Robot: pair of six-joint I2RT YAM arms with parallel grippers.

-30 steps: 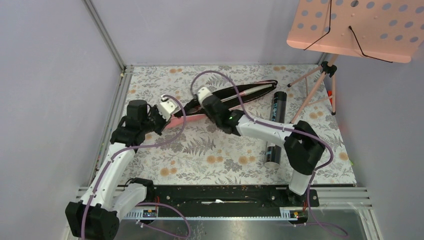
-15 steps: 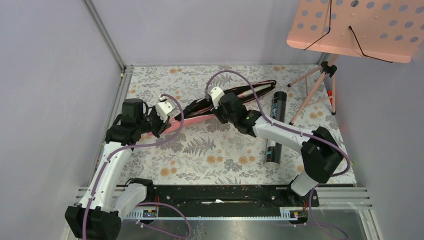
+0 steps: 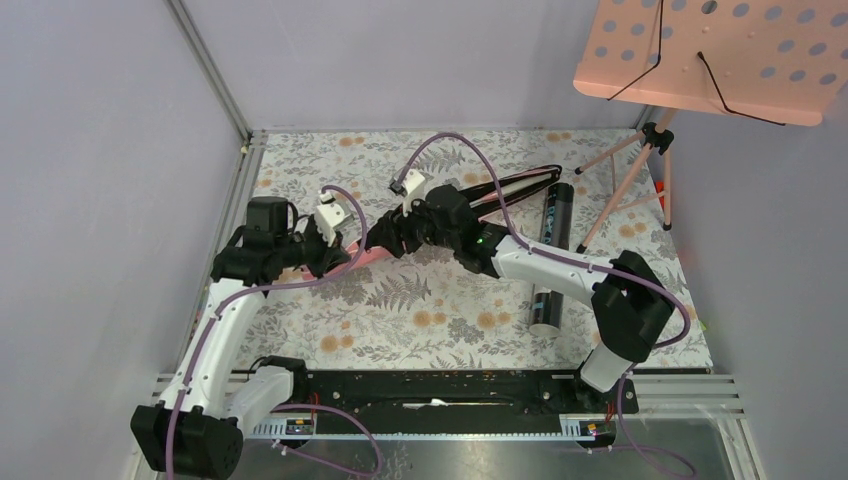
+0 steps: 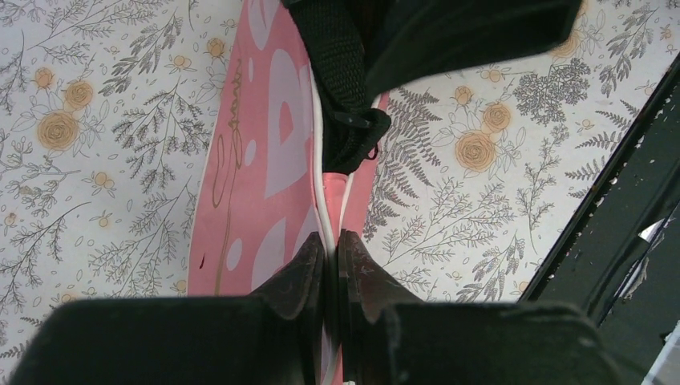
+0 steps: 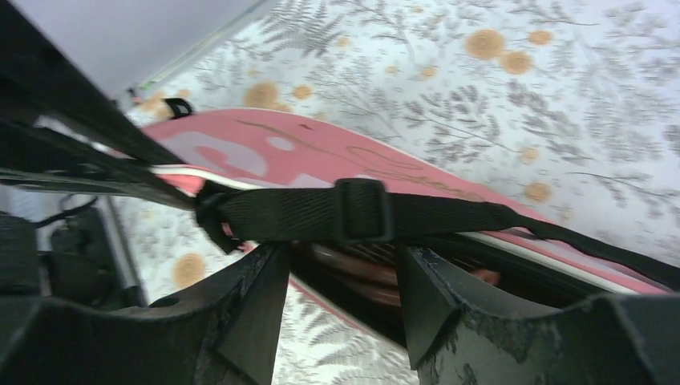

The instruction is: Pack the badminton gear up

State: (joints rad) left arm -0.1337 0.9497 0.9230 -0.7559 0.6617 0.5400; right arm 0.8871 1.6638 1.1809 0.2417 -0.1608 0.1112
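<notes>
The pink cover (image 4: 257,160) is held up at its left end above the floral table, and its black strap (image 4: 341,80) runs over it. My left gripper (image 4: 330,249) is shut on the cover's white-piped edge. In the top view the left gripper (image 3: 330,245) sits at the cover's pink end (image 3: 365,253). My right gripper (image 3: 397,232) is just to its right. In the right wrist view the right gripper (image 5: 345,273) stands open below the strap (image 5: 361,210), facing the cover's dark opening, where pinkish racket frames (image 5: 361,269) show. The long black tube (image 3: 558,210) lies to the right, partly under the right forearm.
A pink perforated music stand (image 3: 700,60) on tripod legs (image 3: 640,170) stands at the back right corner. Purple walls close in the left, back and right of the floral table (image 3: 420,310). A black rail (image 3: 430,390) runs along the near edge.
My right gripper has opened and slid left along the cover toward the left gripper. The left gripper keeps its hold and has barely shifted.
</notes>
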